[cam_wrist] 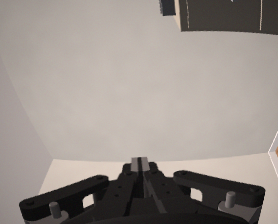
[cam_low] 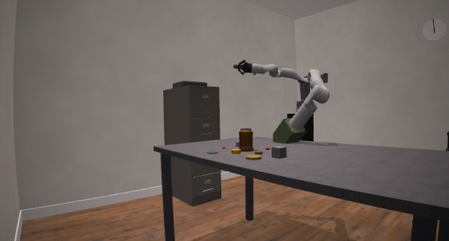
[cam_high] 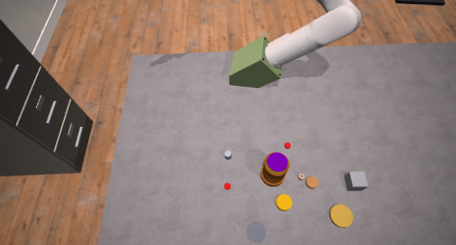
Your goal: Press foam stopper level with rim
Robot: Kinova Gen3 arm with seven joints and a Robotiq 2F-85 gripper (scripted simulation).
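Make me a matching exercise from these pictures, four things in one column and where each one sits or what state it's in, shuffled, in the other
Things:
1. foam stopper
2. grey cube
3. gripper
4. filing cabinet

Place or state:
A. on the floor beside the table
B. high above the table, jaws shut on nothing
C. in the mouth of the brown jar
D. on the table top, right of the jar in the top view

Pairs: 1-C, 2-D, 3-B, 4-A
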